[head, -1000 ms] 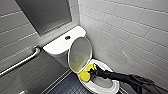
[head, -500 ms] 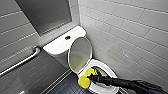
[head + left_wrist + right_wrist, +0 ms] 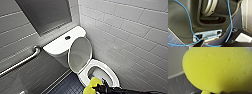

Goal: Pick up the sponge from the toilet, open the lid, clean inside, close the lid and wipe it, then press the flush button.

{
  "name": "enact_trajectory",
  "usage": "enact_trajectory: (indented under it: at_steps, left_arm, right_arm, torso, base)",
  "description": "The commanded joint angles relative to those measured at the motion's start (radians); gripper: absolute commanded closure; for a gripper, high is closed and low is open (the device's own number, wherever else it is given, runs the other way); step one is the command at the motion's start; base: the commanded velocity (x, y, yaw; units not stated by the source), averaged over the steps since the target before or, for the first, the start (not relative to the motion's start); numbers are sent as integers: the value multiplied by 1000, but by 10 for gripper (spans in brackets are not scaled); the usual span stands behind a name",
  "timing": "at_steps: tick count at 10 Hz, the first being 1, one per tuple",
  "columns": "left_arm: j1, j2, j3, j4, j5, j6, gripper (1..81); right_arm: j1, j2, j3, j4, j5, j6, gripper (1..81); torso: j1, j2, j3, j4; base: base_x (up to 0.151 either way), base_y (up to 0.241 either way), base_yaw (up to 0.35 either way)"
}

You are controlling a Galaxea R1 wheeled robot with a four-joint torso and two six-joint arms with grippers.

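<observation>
One white toilet (image 3: 110,72) stands in the corner, and its oval lid (image 3: 80,53) is raised, leaning back on the tank (image 3: 56,46). At six o'clock of the bowl, over the front rim, the right gripper (image 3: 98,87) is clamped on the yellow sponge (image 3: 93,82). The small flush button (image 3: 67,37) sits at eleven o'clock, on the tank top.

No text, label or number can be read anywhere.
</observation>
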Motion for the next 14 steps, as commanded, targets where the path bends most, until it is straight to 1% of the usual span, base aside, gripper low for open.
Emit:
enact_trajectory:
  at_steps: [1,2,5,7,9,10,12,13,14]
  left_arm:
    - [52,-3,13,13,83,8,10]
    - [52,-1,13,14,83,9,10]
    - [52,-4,16,16,82,11,10]
    - [52,-9,19,16,82,11,10]
    - [47,-33,31,14,80,8,10]
    - [37,-70,69,14,80,5,10]
    - [9,-181,224,14,82,3,10]
    - [-6,-237,315,16,82,8,10]
    - [-23,-265,364,16,83,9,10]
  right_arm:
    - [29,-151,136,-23,-29,-2,811]
    - [26,-210,190,-23,-31,0,811]
    - [22,-353,296,-21,-37,0,811]
    - [-9,-448,327,-19,-34,0,811]
    - [-61,-531,321,-20,-26,0,811]
    - [-92,-574,327,-23,-28,-2,811]
    - [-170,-644,338,-26,-36,-8,811]
    - [-225,-657,331,-27,-31,-12,811]
    - [-283,-652,321,-42,-28,-30,811]
  torso:
    - [0,0,0,0]
    - [0,0,0,0]
    - [0,0,0,0]
    - [0,0,0,0]
    - [0,0,0,0]
    - [0,0,0,0]
    - [0,0,0,0]
    - [-64,100,0,0]
    - [-65,102,0,0]
  base:
    - [0,0,0]
    - [0,0,0]
    - [0,0,0]
    - [0,0,0]
    - [0,0,0]
    - [0,0,0]
    - [0,0,0]
    - [0,0,0]
    - [0,0,0]
